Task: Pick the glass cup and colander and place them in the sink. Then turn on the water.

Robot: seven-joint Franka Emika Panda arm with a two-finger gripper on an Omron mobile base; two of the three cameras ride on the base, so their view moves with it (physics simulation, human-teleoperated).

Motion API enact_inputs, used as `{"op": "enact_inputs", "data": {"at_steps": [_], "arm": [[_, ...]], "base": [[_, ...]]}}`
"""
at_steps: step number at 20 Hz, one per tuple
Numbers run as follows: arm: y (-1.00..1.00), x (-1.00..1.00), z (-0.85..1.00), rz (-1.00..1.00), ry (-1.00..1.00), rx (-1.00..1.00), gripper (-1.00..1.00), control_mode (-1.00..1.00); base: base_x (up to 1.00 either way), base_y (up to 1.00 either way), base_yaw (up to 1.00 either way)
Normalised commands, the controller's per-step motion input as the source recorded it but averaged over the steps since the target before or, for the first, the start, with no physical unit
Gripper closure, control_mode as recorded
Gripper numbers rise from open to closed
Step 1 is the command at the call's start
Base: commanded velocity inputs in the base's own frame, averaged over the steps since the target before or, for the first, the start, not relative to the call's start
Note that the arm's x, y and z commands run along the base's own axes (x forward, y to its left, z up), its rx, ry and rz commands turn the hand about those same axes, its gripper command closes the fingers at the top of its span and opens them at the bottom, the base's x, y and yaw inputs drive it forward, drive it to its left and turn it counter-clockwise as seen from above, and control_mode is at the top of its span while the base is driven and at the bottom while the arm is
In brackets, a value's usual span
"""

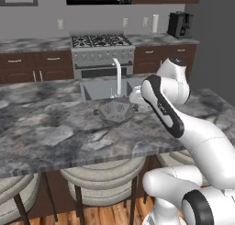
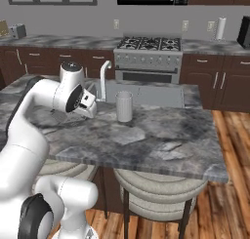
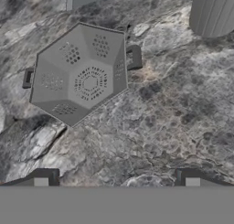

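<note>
Home kitchen, stove (image 1: pixel 102 41), marble counter (image 1: pixel 55 132), sink (image 1: pixel 98 87)

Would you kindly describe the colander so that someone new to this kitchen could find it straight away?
Start at the marble island counter and find the sink with its pale arched faucet. Just in front of the faucet, on the counter, sits the colander: a shallow grey bowl with faceted sides, many small holes and two small handles. The nearby glass cup is tall, ridge-walled and narrower.

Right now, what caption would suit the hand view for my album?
Open claw hovering over a marble counter, with the colander ahead and the glass cup nearby.
</note>
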Motion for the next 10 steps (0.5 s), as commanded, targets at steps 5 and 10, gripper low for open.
{"op": "enact_inputs", "data": {"at_steps": [5, 10], "arm": [[0.01, 0.13, -0.08, -0.03, 0.01, 0.0, -1.0, -1.0], [0.02, 0.11, -0.23, -0.01, 0.02, 0.0, -1.0, -1.0]], "base": [[0.0, 0.0, 0.0], [0.0, 0.0, 0.0]]}}
